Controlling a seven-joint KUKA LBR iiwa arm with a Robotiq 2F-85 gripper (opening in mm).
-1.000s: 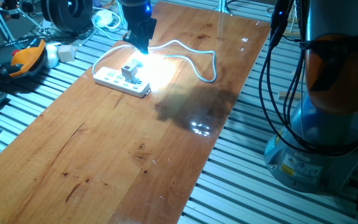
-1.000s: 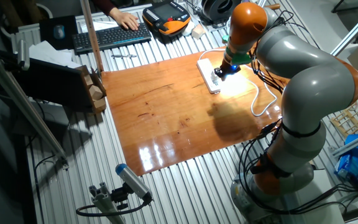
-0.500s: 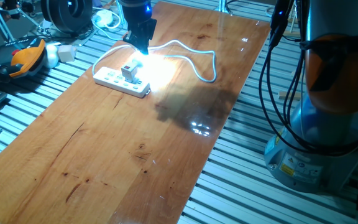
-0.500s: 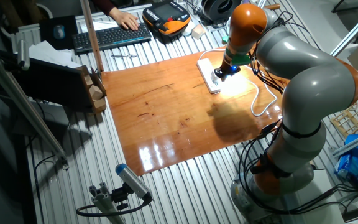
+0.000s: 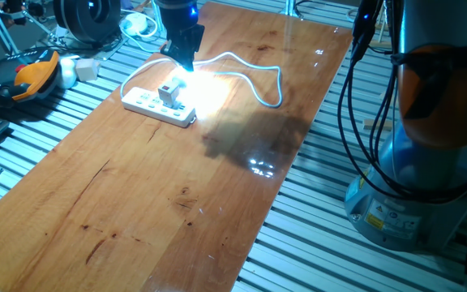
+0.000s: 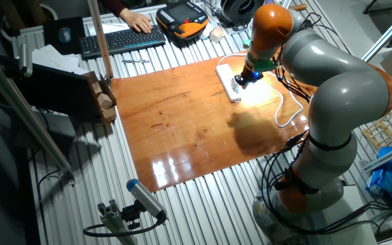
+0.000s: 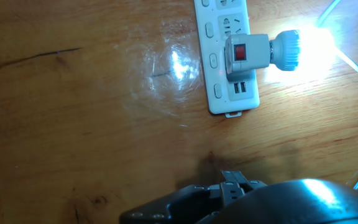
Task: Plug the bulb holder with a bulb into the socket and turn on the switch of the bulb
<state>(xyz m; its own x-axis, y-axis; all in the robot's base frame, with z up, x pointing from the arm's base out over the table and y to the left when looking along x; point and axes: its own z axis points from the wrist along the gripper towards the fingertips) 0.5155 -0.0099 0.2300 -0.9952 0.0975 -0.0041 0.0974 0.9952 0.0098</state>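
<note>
The socket [image 5: 146,102] is a long white power strip at the far end of the wooden board, also visible in the hand view [image 7: 219,93] and the other fixed view [image 6: 227,84]. The bulb holder [image 5: 169,92] [image 7: 247,55] is plugged into it, and the red switch [image 7: 240,52] faces up. The bulb [image 7: 289,48] sticks out sideways and glows brightly, throwing glare on the wood. My gripper [image 5: 182,65] [image 6: 248,76] hangs well above the holder without touching it; its fingers taper to a point, shut on nothing. In the hand view only its dark tip [image 7: 229,182] shows.
The strip's white cable [image 5: 254,66] loops to the right across the board [image 5: 177,195]. Left of the board lie an orange teach pendant [image 5: 35,75] and a small white block [image 5: 84,69]. A person's hand [image 6: 139,23] rests at a keyboard [image 6: 118,41]. The robot base [image 5: 412,170] stands at right.
</note>
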